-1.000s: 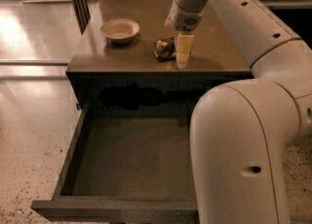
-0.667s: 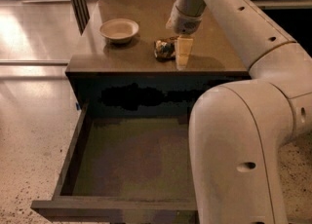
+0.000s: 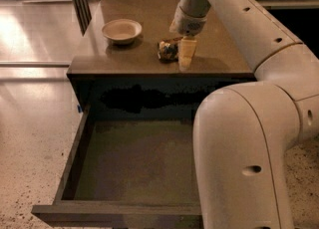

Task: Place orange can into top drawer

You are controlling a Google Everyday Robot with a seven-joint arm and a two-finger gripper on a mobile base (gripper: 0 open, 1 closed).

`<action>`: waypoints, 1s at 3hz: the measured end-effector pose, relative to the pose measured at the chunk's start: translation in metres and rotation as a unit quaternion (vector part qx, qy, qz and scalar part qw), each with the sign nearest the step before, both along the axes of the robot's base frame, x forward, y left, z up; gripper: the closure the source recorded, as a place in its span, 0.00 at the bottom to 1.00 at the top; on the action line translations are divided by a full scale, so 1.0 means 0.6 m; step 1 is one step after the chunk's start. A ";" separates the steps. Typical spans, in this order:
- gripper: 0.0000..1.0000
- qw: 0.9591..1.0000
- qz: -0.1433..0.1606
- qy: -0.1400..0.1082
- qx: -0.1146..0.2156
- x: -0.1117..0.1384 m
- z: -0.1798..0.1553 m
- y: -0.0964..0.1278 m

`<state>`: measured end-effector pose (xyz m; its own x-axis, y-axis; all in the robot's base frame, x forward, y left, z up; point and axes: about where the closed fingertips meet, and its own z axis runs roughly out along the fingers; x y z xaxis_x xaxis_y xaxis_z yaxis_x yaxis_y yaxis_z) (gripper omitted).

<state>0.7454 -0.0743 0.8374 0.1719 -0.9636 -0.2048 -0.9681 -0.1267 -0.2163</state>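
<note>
Barely anything had shifted vs. a sec earlier: the pale yellowish gripper [image 3: 185, 54] sat at the same spot over the cabinet, and the can hadn't budged. The small cylindrical orange can [image 3: 168, 51], mottled orange-gold w/ dark and white patches, lay on its side on the flat brown cabinet top [image 3: 219, 49], near the front edge, approx. mid-width. The gripper pointed down, tip at the tabletop, right against the can's right side (contact looked likely, but a grip couldn't be confirmed). Whether the gripper was open or closed couldn't be told from this angle. A pale round shallow bowl [image 3: 122, 30] stood upright to the can's left, well apart from it and further back. The wide shallow top drawer [image 3: 74, 163] of dark grey-brown panels was pulled out below the cabinet top, toward the camera, w/ its flat bottom showing. The white jointed robot arm [image 3: 259, 138] filled the right side, covering the drawer's right part. Light speckled floor [image 3: 30, 123] lay left of the cabinet.
</note>
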 end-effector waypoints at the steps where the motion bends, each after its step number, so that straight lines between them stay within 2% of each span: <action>1: 0.37 1.000 0.000 0.000 0.000 0.000 0.000 0.000; 3: 0.84 1.000 0.000 0.000 0.000 0.000 0.000 0.000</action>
